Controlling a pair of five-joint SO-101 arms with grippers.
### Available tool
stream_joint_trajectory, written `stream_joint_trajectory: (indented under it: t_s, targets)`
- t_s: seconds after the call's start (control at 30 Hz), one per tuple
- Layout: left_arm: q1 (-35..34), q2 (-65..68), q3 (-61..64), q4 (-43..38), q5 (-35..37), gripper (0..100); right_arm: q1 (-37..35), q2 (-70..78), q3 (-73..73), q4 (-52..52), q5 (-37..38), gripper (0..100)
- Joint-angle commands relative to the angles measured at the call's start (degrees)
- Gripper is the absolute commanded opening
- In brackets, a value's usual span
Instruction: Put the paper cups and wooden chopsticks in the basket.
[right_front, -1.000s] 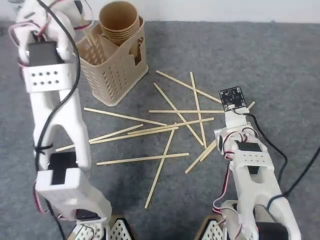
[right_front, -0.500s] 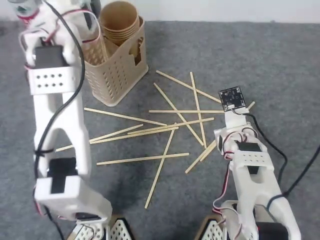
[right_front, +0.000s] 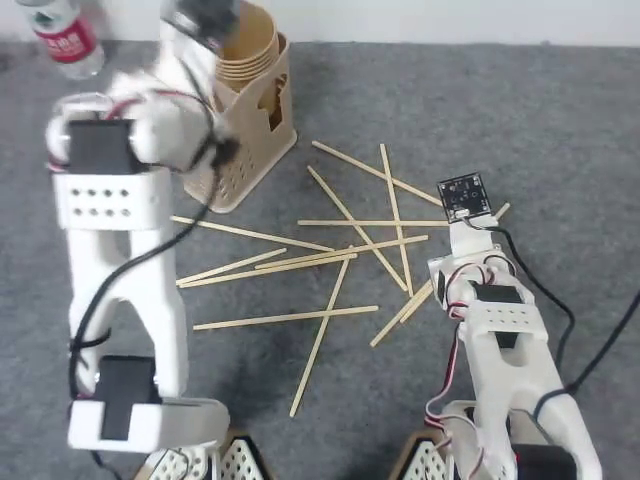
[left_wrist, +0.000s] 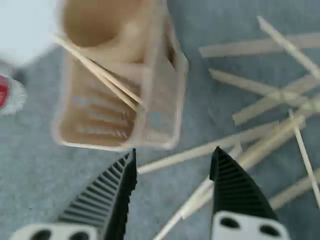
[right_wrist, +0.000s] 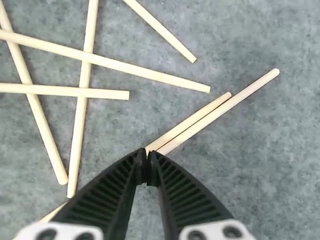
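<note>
Grey carpet (right_front: 560, 120) covers the work surface, and a white wall (right_front: 450, 20) borders it at 12 o'clock. The basket (right_front: 250, 140) stands at 11 o'clock and holds stacked paper cups (right_front: 250, 45). Chopsticks (right_front: 300, 262) lie scattered at centre. Left gripper (left_wrist: 172, 175): spread wide, empty, near the basket. Right gripper (right_wrist: 147, 167): closed, empty, tips over the middle of two chopsticks.

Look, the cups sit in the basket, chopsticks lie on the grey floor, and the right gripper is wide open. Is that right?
Not quite. The right gripper is shut, as the right wrist view shows. The cups do sit in the basket, and chopsticks do lie on the grey floor.
</note>
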Motion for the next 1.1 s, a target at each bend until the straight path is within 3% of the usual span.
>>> stream_joint_trajectory:
  t_s: [0.0,0.17,0.37,0.57,0.87,0.97,1.07]
  targets:
    - [4.66,-2.37,6.02,6.33,-11.16,23,-0.4,-1.45,-0.53,-0.92,0.7,0.8]
    - [5.71,-2.37,21.14,-2.11,-16.0,23,-0.4,-1.45,-0.53,-0.92,0.7,0.8]
    - [5.36,-2.37,41.45,-19.25,-21.71,23,-0.4,-1.45,-0.53,-0.92,0.7,0.8]
    - [3.69,-2.37,54.73,-37.54,-21.89,23,-0.4,-1.45,-0.53,-0.92,0.7,0.8]
    - [-0.18,4.57,57.1,-48.79,-25.14,23,-0.4,-1.45,-0.53,-0.92,0.7,0.8]
    - [-0.88,10.9,52.79,-47.65,-25.76,23,-0.4,-1.45,-0.53,-0.92,0.7,0.8]
    - [-0.88,14.95,47.16,-41.49,-29.27,23,-0.4,-1.45,-0.53,-0.92,0.7,0.8]
